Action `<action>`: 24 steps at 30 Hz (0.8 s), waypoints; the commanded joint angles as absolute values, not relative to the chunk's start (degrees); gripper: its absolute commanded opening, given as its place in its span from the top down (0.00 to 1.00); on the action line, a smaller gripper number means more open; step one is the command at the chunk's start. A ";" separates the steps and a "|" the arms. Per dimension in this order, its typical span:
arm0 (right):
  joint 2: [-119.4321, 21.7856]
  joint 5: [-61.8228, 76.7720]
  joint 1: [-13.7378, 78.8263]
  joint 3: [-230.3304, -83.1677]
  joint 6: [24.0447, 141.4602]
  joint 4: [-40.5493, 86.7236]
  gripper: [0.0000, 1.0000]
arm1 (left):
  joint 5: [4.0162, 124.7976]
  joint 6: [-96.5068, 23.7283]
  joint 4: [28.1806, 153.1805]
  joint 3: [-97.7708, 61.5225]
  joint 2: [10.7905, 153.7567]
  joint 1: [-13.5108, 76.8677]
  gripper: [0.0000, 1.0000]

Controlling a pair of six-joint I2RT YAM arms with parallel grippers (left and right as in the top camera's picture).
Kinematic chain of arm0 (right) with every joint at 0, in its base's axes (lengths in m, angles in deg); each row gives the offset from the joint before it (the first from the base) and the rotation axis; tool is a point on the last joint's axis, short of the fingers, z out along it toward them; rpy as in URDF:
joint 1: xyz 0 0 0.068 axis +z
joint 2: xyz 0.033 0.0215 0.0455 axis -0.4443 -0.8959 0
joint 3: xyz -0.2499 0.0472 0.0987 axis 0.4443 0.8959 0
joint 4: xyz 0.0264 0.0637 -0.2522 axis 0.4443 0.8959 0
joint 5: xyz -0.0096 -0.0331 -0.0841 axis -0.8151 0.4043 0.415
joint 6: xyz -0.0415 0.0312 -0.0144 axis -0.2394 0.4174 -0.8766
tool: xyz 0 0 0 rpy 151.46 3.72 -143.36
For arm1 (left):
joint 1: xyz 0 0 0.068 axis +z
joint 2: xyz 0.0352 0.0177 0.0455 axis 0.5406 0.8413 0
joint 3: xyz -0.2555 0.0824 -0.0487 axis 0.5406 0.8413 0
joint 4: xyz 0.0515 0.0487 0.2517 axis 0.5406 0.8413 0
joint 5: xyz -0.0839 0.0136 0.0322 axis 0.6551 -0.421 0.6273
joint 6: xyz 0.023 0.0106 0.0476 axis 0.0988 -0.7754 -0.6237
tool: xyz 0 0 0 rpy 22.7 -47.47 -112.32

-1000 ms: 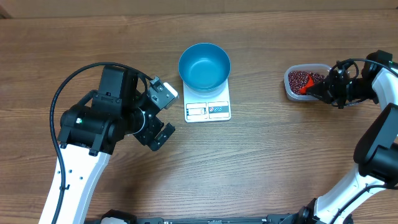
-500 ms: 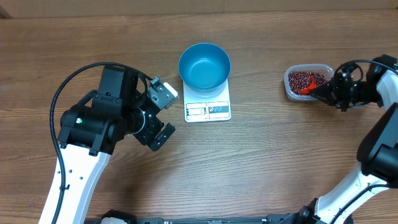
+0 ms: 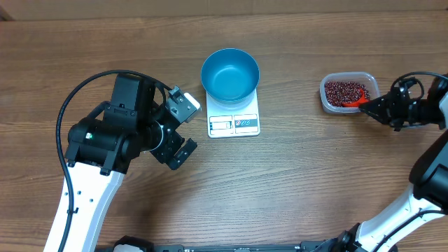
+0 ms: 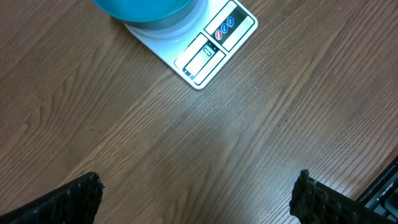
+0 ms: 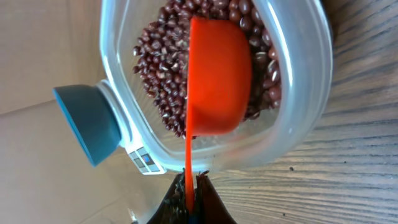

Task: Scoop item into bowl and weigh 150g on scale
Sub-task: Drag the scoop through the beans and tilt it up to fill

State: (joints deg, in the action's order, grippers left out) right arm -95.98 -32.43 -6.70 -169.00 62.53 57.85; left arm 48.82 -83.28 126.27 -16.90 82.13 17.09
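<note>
The blue bowl [image 3: 230,73] stands empty on the white scale [image 3: 234,124] at mid-table. Dark red-brown beans [image 3: 341,90] fill a clear container [image 3: 325,101] at the right. My right gripper [image 3: 376,107] is shut on the handle of an orange-red scoop [image 3: 359,103]. In the right wrist view the scoop's cup [image 5: 217,81] rests on the beans [image 5: 165,74], and the gripper [image 5: 191,193] pinches its thin handle. What the cup holds is hidden. My left gripper [image 3: 187,128] hangs open left of the scale, nothing between its fingers [image 4: 81,199].
The container's clear wall [image 5: 305,106] curves around the scoop. Beyond it in the right wrist view are the bowl [image 5: 87,124] and the scale [image 5: 144,160]. The left wrist view shows the scale's display panel [image 4: 214,46] and bare wood grain below it.
My right gripper has drawn back to the right, pulling the scoop from the container's middle toward its right edge. The left arm has not moved.
</note>
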 commanded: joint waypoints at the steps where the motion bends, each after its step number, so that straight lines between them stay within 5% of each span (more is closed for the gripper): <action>1: -96.81 -36.62 -7.51 -168.63 59.52 58.68 0.96 | 49.94 -82.69 126.14 -16.62 82.31 17.35 0.00; 24: -96.79 -43.27 -10.37 -168.65 54.80 61.98 0.96 | 49.94 -82.69 126.14 -16.62 82.31 17.35 0.00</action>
State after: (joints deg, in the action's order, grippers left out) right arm -96.35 -40.08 -9.37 -168.98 56.72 61.92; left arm 48.82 -83.28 126.27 -16.90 82.13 17.09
